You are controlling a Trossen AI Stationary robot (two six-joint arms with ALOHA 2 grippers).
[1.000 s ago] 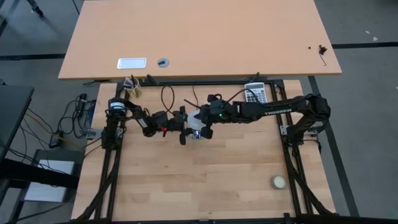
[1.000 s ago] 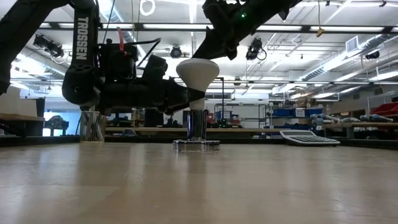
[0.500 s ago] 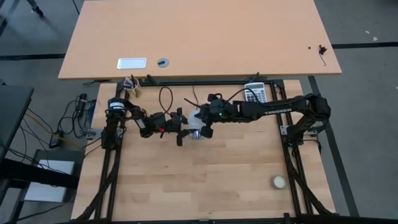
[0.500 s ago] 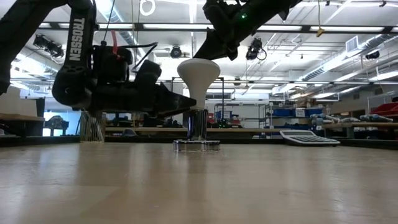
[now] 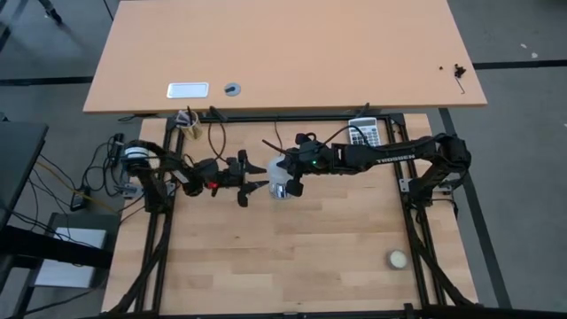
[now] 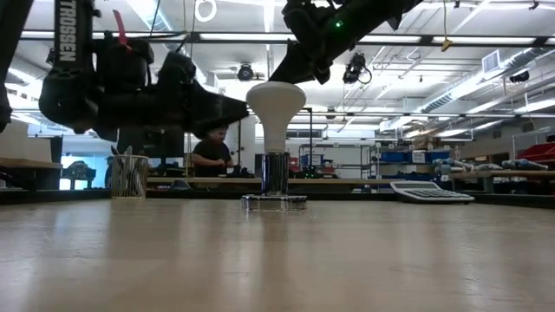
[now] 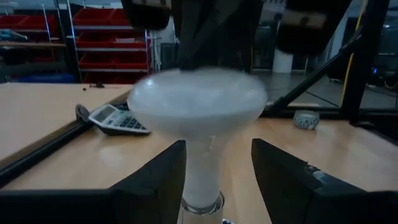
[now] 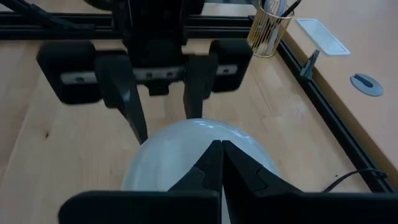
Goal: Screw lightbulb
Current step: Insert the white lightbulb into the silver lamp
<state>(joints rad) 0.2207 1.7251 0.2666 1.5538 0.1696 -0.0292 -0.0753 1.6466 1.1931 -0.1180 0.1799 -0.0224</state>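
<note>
The white lightbulb point(image 5: 279, 177) stands upright with its grey screw base in the round socket point(image 6: 274, 202) near the table's middle. Its dome point(image 6: 276, 94) faces up. My right gripper point(image 8: 221, 149) is shut and sits at the dome's top, reaching in from the table's right point(image 5: 291, 182). My left gripper point(image 5: 251, 183) is open and empty, a little to the left of the bulb and clear of it. In the left wrist view its fingers point(image 7: 217, 146) frame the bulb's neck from a distance. My right gripper rests its shut fingertips point(image 8: 211, 165) on the top of the bulb's dome point(image 8: 186, 143). The fingers come from above, slanting in from the table's right. The bulb stays upright with its base in the socket.
A calculator point(image 5: 365, 133) lies at the far right. A small round patterned pot lies near the front right corner. A gold pencil cup point(image 6: 128, 176) stands at the far left. The socket's black cord point(image 5: 235, 135) loops behind it. A person point(image 6: 211, 147) sits in the room beyond.
My left gripper has drawn back from the bulb's neck toward the table's left edge and has risen a little. The bulb and my right gripper have stayed in place.
</note>
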